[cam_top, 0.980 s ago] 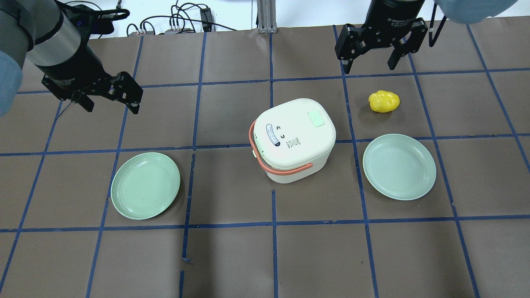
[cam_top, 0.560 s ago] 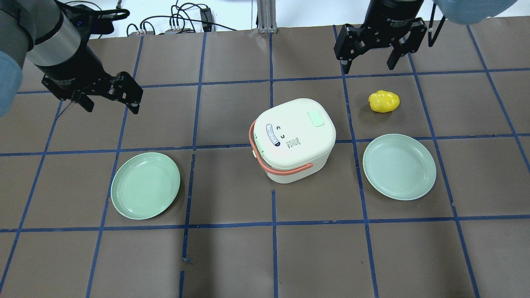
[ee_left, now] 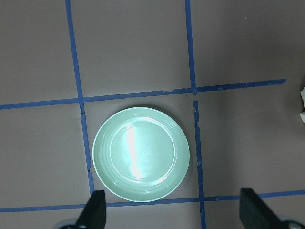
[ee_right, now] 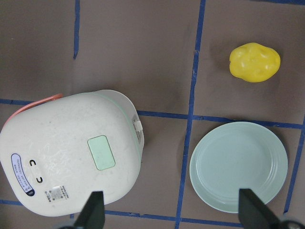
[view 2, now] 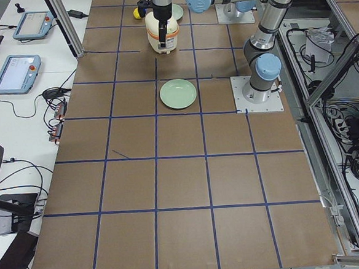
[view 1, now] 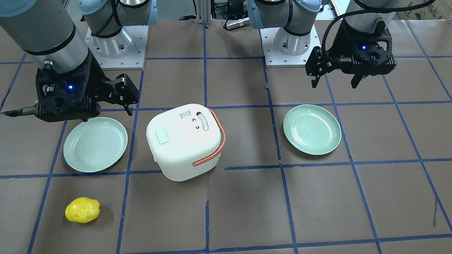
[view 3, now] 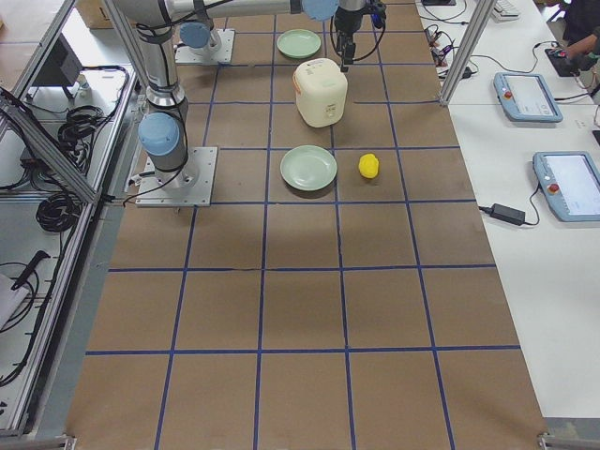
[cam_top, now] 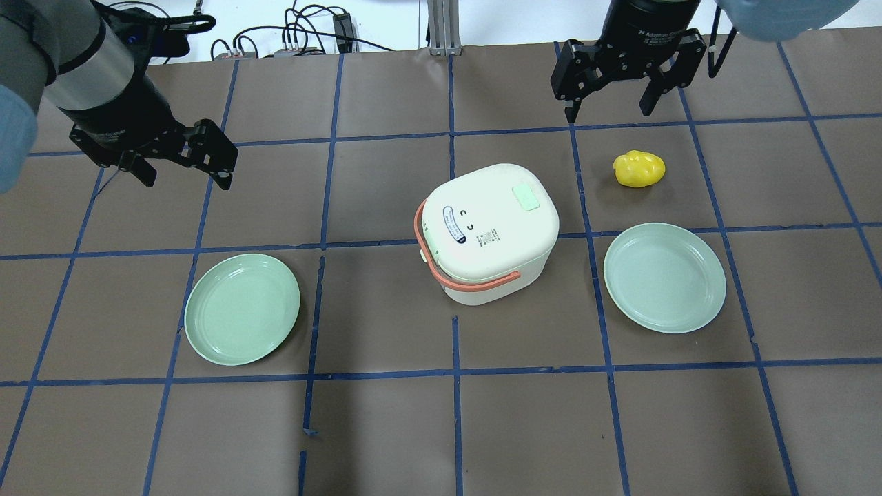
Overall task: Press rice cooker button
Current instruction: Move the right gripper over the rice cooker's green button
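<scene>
Cream-white plastic at the table's centre: the rice cooker (cam_top: 489, 231) sits askew to the blue tape grid, lid shut, its coral handle (cam_top: 475, 281) folded down around the sides facing the robot and its left arm. The mint-green button (cam_top: 527, 198), the likely target, lies on the lid's corner toward the right arm, its long axis running roughly away from the robot. The oval control panel (cam_top: 453, 225) points toward the left arm. The right gripper (cam_top: 608, 110), fingers spread wide and empty, hangs above the table and is the nearer. From it the button lies below and toward the robot's left, close to one fingertip (ee_right: 94, 210) in the wrist view. The left gripper (cam_top: 186, 180), also spread and empty, hovers well apart above a green plate (ee_left: 141, 153).
</scene>
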Controlling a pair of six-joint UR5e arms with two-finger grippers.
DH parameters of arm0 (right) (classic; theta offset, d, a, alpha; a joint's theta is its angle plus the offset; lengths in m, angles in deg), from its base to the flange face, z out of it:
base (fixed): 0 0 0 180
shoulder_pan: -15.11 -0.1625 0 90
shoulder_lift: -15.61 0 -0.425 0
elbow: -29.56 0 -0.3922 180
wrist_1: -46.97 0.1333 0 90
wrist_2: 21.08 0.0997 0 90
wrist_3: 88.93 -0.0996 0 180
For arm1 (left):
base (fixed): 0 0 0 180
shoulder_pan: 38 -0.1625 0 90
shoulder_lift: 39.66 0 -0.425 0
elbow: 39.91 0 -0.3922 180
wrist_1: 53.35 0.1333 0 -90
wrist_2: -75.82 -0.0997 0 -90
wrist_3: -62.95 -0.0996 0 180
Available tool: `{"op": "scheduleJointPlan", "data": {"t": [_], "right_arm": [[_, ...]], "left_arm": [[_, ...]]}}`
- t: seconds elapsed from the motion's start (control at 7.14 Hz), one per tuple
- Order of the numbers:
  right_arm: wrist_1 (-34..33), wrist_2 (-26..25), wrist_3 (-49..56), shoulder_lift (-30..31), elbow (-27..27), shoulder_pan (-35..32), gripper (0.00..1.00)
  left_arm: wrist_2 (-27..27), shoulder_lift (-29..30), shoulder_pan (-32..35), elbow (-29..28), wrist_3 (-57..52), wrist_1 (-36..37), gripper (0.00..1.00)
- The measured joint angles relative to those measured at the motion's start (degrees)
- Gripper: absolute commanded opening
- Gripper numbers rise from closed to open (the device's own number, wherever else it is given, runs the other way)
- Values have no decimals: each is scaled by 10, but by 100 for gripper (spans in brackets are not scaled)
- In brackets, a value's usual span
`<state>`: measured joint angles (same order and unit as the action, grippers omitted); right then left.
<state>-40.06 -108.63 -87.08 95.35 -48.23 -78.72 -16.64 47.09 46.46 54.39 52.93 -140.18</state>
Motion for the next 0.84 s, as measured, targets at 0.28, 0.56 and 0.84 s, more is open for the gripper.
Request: {"op": "scheduleJointPlan", "data": {"t": [0.28,0.56,0.84], "right_arm": [[-4,7,-30,-2,1,-26,19],[-5,34,-102,-18,1,-66,7],[-8,41,-129,-41,1,-90,7]], "left_arm": [[0,0,0,0,0,0,100],[0,0,0,0,0,0,100],[0,0,0,0,0,0,100]]}}
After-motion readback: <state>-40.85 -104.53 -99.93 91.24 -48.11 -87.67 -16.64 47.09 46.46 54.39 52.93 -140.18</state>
